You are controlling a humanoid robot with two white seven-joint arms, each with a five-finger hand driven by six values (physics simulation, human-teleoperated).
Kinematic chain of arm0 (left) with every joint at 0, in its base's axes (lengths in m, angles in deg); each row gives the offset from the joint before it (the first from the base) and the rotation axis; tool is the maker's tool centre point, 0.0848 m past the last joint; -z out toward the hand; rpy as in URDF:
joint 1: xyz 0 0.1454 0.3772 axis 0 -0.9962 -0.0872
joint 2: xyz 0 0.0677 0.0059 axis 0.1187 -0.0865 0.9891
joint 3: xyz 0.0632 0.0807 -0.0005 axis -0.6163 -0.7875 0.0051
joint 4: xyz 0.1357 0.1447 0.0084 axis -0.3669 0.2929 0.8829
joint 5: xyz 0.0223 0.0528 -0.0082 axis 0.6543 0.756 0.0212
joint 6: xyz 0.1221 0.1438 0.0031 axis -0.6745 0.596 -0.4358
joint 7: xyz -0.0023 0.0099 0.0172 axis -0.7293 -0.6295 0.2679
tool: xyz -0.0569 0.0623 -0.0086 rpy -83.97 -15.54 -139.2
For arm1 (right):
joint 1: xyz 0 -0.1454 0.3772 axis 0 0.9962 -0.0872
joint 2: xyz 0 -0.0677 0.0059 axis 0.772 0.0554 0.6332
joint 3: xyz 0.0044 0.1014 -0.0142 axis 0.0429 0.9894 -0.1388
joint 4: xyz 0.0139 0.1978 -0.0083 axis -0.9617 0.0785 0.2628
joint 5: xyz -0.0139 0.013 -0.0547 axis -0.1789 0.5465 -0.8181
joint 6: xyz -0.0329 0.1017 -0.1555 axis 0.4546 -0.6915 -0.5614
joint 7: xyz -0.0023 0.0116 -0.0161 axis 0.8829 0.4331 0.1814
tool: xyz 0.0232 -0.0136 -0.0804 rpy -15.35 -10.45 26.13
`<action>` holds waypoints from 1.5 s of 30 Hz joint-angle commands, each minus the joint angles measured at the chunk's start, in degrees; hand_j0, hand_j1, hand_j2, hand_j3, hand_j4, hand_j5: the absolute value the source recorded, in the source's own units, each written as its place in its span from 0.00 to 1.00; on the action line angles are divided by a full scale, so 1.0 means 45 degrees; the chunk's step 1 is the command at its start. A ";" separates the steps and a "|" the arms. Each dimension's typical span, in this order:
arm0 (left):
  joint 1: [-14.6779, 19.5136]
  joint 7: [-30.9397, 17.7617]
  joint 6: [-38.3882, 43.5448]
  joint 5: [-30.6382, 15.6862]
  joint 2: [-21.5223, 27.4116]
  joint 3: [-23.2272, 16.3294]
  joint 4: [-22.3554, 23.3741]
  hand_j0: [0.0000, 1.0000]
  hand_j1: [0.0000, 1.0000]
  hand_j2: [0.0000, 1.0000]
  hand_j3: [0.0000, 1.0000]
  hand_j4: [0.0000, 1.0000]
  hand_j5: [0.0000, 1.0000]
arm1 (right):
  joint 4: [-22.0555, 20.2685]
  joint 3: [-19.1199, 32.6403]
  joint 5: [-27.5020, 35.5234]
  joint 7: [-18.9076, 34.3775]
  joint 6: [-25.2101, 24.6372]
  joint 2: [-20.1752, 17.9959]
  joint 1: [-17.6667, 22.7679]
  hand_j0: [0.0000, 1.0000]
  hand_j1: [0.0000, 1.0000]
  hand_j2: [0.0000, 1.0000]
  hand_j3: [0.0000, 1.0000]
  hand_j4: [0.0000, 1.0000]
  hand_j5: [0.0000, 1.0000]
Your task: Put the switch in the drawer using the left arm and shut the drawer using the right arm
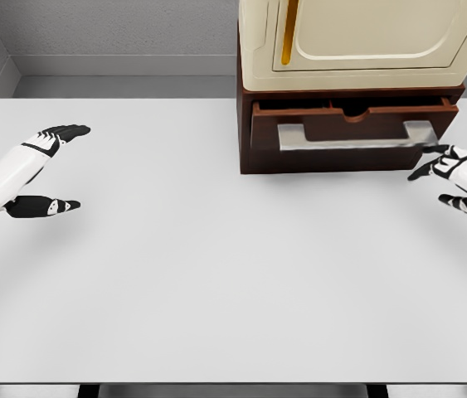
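A brown cabinet (245,99) stands at the back right of the white table (216,274). Its drawer (265,126) is pulled out a little, and a silver bar handle (349,138) runs across the drawer front. I see no switch on the table or in the visible strip of the drawer. My left hand (75,166) hovers over the table's left side, fingers spread and holding nothing. My right hand (436,178) is at the right edge, just beside and below the handle's right end, with open fingers and nothing in it.
A cream appliance (357,41) with a yellow stripe sits on top of the cabinet. Grey walls stand behind the table. The table's front edge runs along the bottom of the view.
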 commanded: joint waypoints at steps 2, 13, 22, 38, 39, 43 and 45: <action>0.0000 0.0004 0.0024 -0.0089 -0.0003 -0.0041 0.0009 1.00 1.00 1.00 1.00 1.00 1.00 | -0.0197 -0.0948 0.1168 -0.0038 0.0068 0.0216 -0.0234 0.70 0.70 0.70 0.70 0.70 0.70; 0.0000 0.0004 0.0024 -0.0108 -0.0003 -0.0041 0.0009 1.00 1.00 1.00 1.00 1.00 1.00 | -0.0041 -0.0967 0.1188 -0.0038 0.0068 0.0372 -0.0723 0.69 0.69 0.69 0.69 0.69 0.69; -0.0019 0.0004 0.0024 -0.0089 -0.0003 -0.0041 0.0029 1.00 1.00 1.00 1.00 1.00 1.00 | 0.0311 -0.0831 0.1305 -0.0077 0.0068 0.0294 -0.0762 0.61 0.61 0.61 0.61 0.61 0.61; -0.0019 0.0004 0.0024 -0.0108 -0.0003 -0.0021 0.0068 1.00 1.00 1.00 1.00 1.00 1.00 | 0.0975 -0.1397 0.1207 -0.0057 0.0068 0.0997 -0.1875 0.61 0.61 0.61 0.61 0.61 0.61; -0.0019 0.0004 0.0024 -0.0108 -0.0003 -0.0021 0.0068 1.00 1.00 1.00 1.00 1.00 1.00 | 0.1014 -0.1397 0.1188 -0.0057 0.0068 0.1017 -0.1875 0.61 0.61 0.61 0.61 0.61 0.61; -0.0019 0.0004 0.0024 -0.0108 0.0016 -0.0002 0.0068 1.00 1.00 1.00 1.00 1.00 1.00 | 0.1131 -0.1416 0.1207 -0.0057 0.0068 0.1212 -0.2090 0.61 0.61 0.61 0.61 0.61 0.61; -0.0019 0.0004 0.0024 -0.0108 -0.0003 -0.0021 0.0029 1.00 1.00 1.00 1.00 1.00 1.00 | 0.1151 -0.1416 0.1207 -0.0057 0.0068 0.1232 -0.2168 0.61 0.61 0.61 0.61 0.61 0.61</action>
